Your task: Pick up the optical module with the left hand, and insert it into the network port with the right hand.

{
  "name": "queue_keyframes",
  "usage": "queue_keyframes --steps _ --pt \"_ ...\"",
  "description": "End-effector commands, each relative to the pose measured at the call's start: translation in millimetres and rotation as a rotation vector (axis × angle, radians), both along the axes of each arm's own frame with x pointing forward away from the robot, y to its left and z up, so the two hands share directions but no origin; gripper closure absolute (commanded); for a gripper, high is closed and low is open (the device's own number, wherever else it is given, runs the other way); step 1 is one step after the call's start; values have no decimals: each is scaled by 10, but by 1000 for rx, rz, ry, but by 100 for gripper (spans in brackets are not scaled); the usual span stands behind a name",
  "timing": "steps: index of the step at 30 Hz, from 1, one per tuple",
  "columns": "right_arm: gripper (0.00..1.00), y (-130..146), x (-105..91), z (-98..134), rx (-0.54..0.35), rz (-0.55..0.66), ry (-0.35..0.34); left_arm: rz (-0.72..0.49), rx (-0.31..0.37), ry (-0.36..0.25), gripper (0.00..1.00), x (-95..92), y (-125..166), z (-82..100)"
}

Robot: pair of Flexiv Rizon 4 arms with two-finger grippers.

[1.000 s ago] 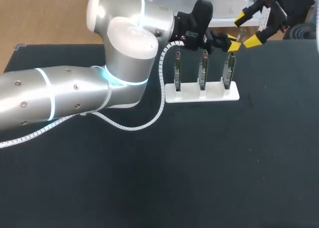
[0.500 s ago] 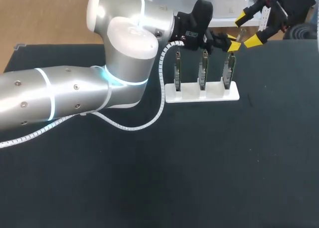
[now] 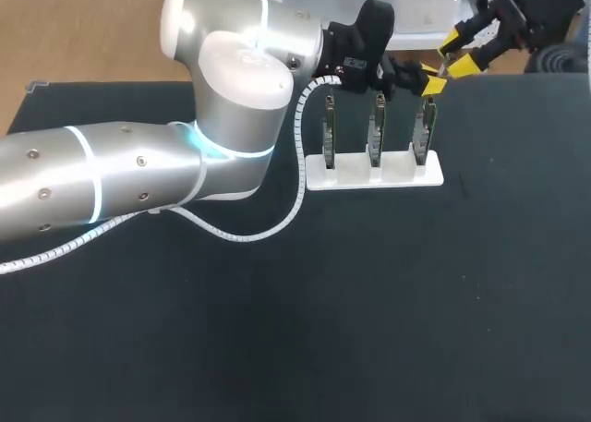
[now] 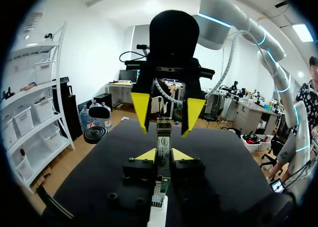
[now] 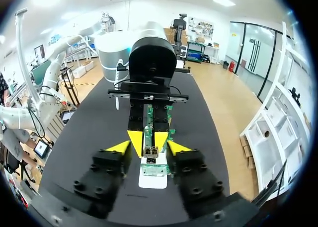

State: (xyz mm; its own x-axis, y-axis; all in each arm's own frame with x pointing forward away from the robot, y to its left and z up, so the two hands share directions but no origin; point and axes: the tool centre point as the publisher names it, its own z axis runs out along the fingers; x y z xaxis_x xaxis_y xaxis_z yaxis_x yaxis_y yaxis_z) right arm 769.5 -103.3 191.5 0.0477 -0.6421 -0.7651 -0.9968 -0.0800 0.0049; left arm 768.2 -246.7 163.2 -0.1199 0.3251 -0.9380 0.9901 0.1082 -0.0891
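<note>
My left gripper (image 3: 432, 78) hangs above the right end of the white rack (image 3: 374, 174) of upright port boards (image 3: 377, 131). It is shut on the small silver optical module (image 4: 163, 137), which sticks out past its yellow tips. My right gripper (image 3: 459, 53) faces it from the far right. In the left wrist view the right gripper (image 4: 166, 112) straddles the module's free end with a gap on each side. In the right wrist view the module (image 5: 150, 162) lies between my right fingers (image 5: 119, 147), which are open and not touching it.
The rack base (image 5: 151, 181) sits under both grippers, with three boards standing in a row. My left arm (image 3: 138, 177) and its white coiled cable (image 3: 300, 163) cross the table's left and back. Bare black tabletop (image 3: 369, 311) fills the front.
My right gripper's fingers have drawn closer together around the module's end. The left gripper and the module have stayed where they were.
</note>
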Motion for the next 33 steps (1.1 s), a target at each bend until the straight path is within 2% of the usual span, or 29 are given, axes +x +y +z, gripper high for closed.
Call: queue_keyframes --steps 1,14,15,16,29,33 --pt "100 -3 -44 4 -3 -9 -8 -3 6 3 100 13 -3 10" --pt "100 -25 -25 23 -6 -8 -13 -3 6 3 100 13 -3 10" --pt "100 -24 -22 25 -6 -6 -14 -3 6 3 56 13 -3 10" --pt "100 -23 -19 26 -6 -5 -14 -3 6 3 0 13 -3 10" --pt "100 -21 1 36 -4 -3 -22 -5 3 2 0 13 -3 8" --pt "100 -23 0 32 -1 -7 -22 -20 23 -21 0 6 -8 24"
